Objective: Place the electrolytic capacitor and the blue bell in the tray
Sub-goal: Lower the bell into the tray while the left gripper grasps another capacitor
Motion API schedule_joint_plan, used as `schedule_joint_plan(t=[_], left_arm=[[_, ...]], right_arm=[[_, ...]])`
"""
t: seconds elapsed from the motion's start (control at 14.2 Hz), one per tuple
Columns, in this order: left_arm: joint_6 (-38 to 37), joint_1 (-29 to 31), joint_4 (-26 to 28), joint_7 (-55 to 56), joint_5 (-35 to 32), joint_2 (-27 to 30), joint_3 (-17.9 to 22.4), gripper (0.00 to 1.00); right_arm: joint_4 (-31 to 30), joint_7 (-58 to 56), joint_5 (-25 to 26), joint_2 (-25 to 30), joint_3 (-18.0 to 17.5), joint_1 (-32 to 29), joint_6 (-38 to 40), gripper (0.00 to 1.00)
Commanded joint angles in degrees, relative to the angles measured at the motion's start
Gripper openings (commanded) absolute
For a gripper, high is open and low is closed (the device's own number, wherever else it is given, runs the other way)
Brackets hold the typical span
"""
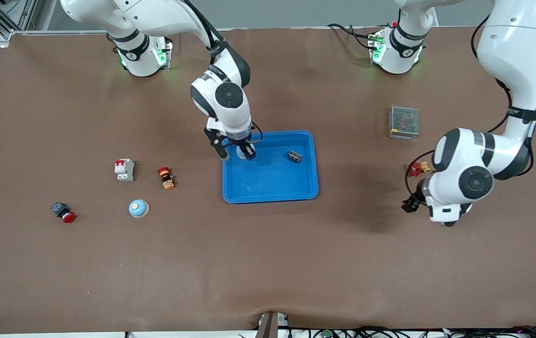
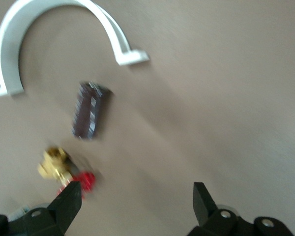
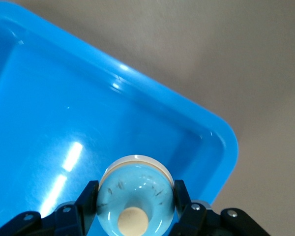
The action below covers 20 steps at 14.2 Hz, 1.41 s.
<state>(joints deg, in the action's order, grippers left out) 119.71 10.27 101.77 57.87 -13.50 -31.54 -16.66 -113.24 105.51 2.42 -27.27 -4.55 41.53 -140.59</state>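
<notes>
While clamped in the right gripper [image 1: 243, 151]: bell [image 3: 135, 193] over tray [image 1: 305, 188] corner.
Left gripper [image 2: 137, 196] spread wide, empty, over bench [image 1: 268, 263] end.

Front view: a high camera across the bench [image 1: 268, 263], facing the two arm bases at 11 and 1 o'clock and taking in the whole brown surface.

Right wrist view: a camera on the right arm's wrist, looking steeply down past the right tool [image 3: 135, 206] at close range, filled by one corner of the blue tray [image 3: 206, 132]. The front view shares that tray [image 1: 312, 159] at centre, with the right tool [image 1: 238, 152] over its corner.

Left wrist view: a camera on the left wrist, looking down past the left tool [image 2: 137, 196] at bare bench with the red-and-brass part [image 2: 64, 169]. The front view shows that part [image 1: 418, 167] at 3 o'clock.
</notes>
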Motion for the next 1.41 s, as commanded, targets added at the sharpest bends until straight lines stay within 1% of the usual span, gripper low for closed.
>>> schedule_joint_plan(t=[0.0,0.07,0.14,0.49,0.7,0.99,1.06,1.13,1.27,1.34], left_arm=[[4.9,4.8,3.6,-5.8,-1.3,0.3,-0.7,1.0],[9.2,7.0,5.7,-6.5,-1.3,0.6,-0.7,1.0],[11.6,7.6,7.1,-8.2,-1.9,0.4,-0.7,1.0],[12.0,9.5,8.3,-9.0,-4.3,-0.1,-0.7,1.0],[12.5,10.0,8.4,-9.0,-4.4,-1.2,-0.7,1.0],[12.7,10.2,8.3,-9.0,-4.4,-2.0,-0.7,0.85],[12.8,10.2,8.3,-9.0,-4.4,-2.4,-0.7,0.82],[12.8,10.2,8.3,-9.0,-4.4,-2.4,-0.7,0.77],[12.8,10.2,8.2,-9.0,-4.4,-2.6,-0.7,0.69],[12.8,10.2,8.1,-9.0,-4.4,-2.8,-0.7,0.63]], right_arm=[[-0.8,3.6,1.7,0.3,0.9,1.4,-1.4,0.0],[-0.8,4.3,2.4,0.1,0.9,1.4,-1.4,0.0],[-0.8,4.6,2.8,-0.3,0.9,1.4,-1.8,0.0],[-0.8,4.5,3.8,-2.7,2.2,1.3,-6.1,0.0],[-0.8,4.5,5.5,-4.3,2.9,0.9,-7.5,0.0],[-0.7,4.5,6.4,-5.2,3.0,0.3,-9.5,0.0],[-0.4,4.6,6.3,-5.2,3.0,-0.3,-9.5,0.45],[-0.3,5.0,6.3,-5.2,3.0,-0.2,-9.4,0.99],[0.9,5.6,6.3,-5.0,2.9,-0.1,-8.6,1.0],[1.2,5.4,6.3,-4.7,2.9,0.0,-8.5,1.0]])
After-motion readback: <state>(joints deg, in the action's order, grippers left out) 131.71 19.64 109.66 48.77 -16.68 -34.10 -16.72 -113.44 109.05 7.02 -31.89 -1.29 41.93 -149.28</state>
